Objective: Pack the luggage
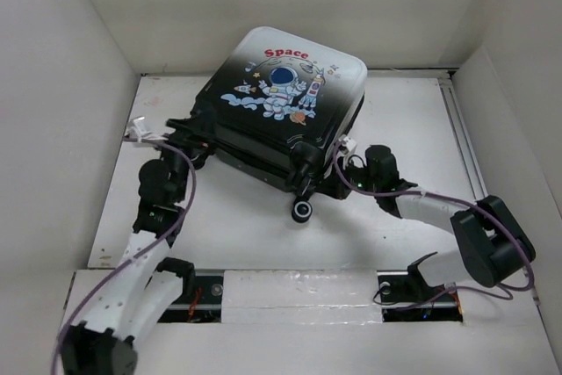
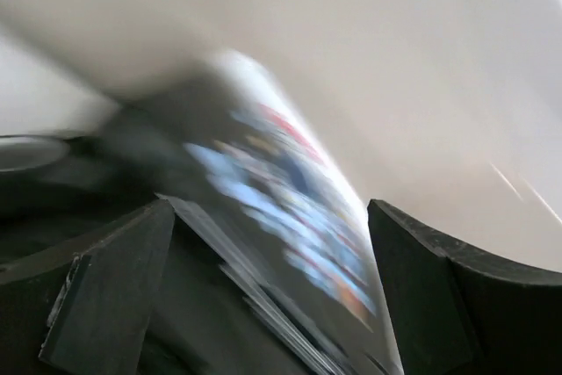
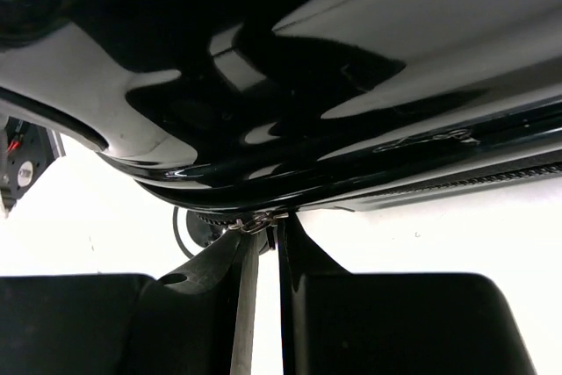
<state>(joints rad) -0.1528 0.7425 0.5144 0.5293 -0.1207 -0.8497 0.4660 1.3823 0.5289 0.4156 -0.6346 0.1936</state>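
**reader:** top view, where is the luggage [image 1: 285,103] and which claw is nearer?

**legend:** it lies towards the back of the table [image 1: 413,129], printed shell up. its long axis runs from the far end to the wheeled near end, a little askew. one caster wheel [image 1: 303,209] juts from the near edge. the left claw [image 1: 186,132] is at the luggage's near left corner and the right claw [image 1: 349,167] at its near right corner. the right claw is hard against the luggage, and is the nearer.

**reader:** left wrist view?

**legend:** the picture is blurred. the left claw [image 2: 272,296] is released, its jaws wide apart. the luggage [image 2: 290,208] rises ahead of it, with a shell edge running between the fingers. contact cannot be told.

**reader:** right wrist view?

**legend:** the glossy black shell of the luggage [image 3: 351,68] hangs just above the right claw [image 3: 263,243]. that claw is clenched, fingertips almost together, on what looks like a small metal zipper pull [image 3: 256,223] at the seam. the zipper track [image 3: 492,179] leads off to the right along the shell.

**reader:** what does the coming move turn on?

**legend:** probably on that seam's direction. the pull likely has to travel along the track, so the right claw would lead. the freed left claw sits where it could steady the opposite corner.
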